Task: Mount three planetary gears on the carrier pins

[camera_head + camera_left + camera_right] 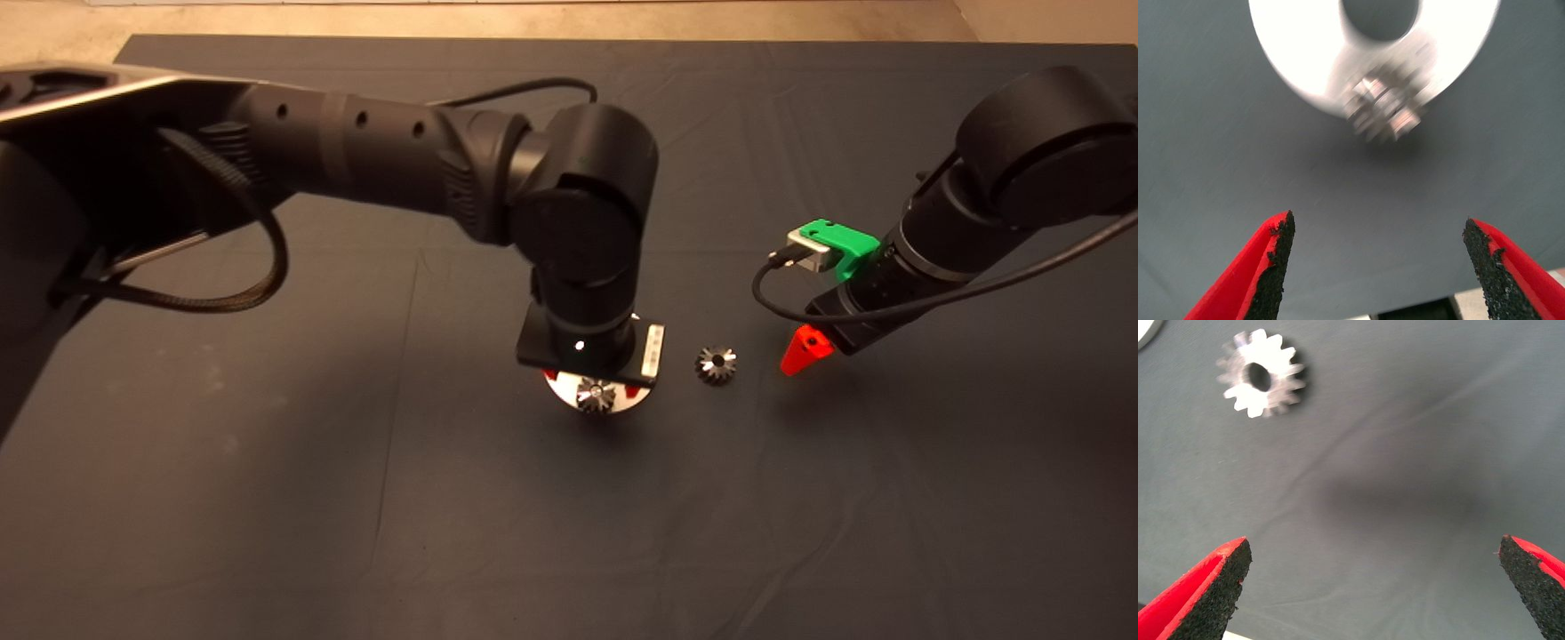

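Fingers (pixel 1275 257) apart above unmarked disc (pixel 1298 47), gear (pixel 1385 110)

A dark, creased mat (pixel 267 533) covers the table. Beyond its far edge runs a strip of pale beige floor (pixel 533 18), warmly lit from above.

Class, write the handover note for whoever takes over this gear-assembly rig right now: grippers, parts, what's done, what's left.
Left gripper: jaws open, holding nothing, hovering directly over the carrier disc.
Right gripper: jaws open, holding nothing, above the mat just right of the loose gear.
Parts: one gear sits on the disc's near edge, apparently on a pin; the loose gear lies flat on the mat beside the disc.
Done: one gear seems mounted.
Left: mount the loose gear. A third gear is not visible; the left arm hides most of the disc.
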Available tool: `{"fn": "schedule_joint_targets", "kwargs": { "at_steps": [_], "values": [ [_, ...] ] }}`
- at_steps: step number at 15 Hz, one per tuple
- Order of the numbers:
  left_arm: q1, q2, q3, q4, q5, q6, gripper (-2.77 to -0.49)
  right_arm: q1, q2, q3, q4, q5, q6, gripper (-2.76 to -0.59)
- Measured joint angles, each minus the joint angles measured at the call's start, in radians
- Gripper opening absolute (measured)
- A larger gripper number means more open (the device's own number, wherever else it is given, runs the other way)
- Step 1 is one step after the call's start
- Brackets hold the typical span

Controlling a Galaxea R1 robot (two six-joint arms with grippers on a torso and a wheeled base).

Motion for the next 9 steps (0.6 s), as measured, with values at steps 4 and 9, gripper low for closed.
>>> {"fn": "schedule_joint_targets", "kwargs": {
  "at_steps": [4,9],
  "values": [
    [-0.001,-0.223,0.247,-0.009,0.009,-0.102,-1.35,-0.022,0.060,-0.029,0.000,0.004,-0.002,-0.59],
    [-0.003,-0.463,0.423,-0.064,0.014,-0.192,-1.08,-0.059,0.122,-0.102,-0.006,-0.001,-0.032,-0.59]
  ]
}}
